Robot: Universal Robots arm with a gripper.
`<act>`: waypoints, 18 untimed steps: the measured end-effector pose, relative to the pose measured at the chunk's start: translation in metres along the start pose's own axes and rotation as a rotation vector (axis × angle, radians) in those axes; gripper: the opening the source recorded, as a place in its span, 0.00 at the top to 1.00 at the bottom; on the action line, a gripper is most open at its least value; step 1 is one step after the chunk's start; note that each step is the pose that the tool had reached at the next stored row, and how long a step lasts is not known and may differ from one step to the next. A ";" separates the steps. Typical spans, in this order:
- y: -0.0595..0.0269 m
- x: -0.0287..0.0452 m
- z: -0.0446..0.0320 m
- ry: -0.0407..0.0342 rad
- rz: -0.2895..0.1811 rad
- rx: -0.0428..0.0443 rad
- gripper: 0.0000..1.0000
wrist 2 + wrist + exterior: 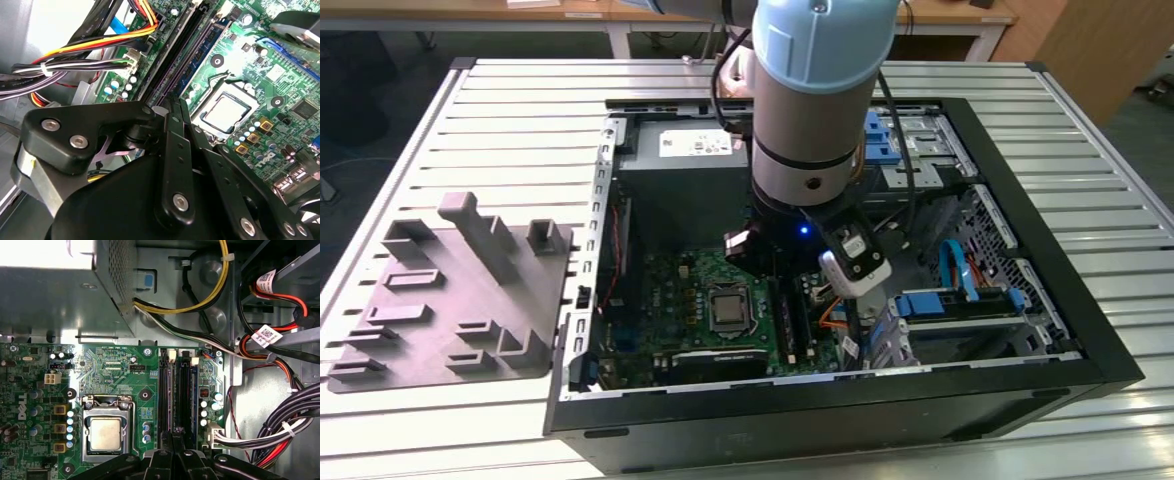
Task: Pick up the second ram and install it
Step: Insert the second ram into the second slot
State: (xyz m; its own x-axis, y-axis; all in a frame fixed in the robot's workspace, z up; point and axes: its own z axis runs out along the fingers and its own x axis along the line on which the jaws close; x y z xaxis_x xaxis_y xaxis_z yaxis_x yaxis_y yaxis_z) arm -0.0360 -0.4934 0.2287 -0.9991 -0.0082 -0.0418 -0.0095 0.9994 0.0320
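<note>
Your gripper [172, 437] is hanging low inside the computer case [1067, 300], its fingers [172, 112] pressed together right over the memory slots [180, 390] beside the processor socket [105, 432]. The second ram [202, 52] seems to be lying in a slot, its long axis running straight away from the fingertips, though you're not gripping it.

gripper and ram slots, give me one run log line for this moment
gripper: shut, inside open pc case | position: over ram slots beside cpu socket | second ram: seating cannot be told
</note>
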 end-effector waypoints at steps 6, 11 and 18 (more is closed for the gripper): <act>0.0000 0.0000 -0.0008 -0.0001 0.004 0.0002 0.89; 0.0004 0.0000 -0.0007 -0.0003 0.012 0.0006 0.89; 0.0006 0.0000 0.0004 -0.0005 0.018 0.0009 0.89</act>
State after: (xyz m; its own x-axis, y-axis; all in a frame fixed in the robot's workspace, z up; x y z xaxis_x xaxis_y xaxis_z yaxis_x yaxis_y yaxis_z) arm -0.0360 -0.4928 0.2283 -0.9991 0.0095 -0.0418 0.0082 0.9995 0.0318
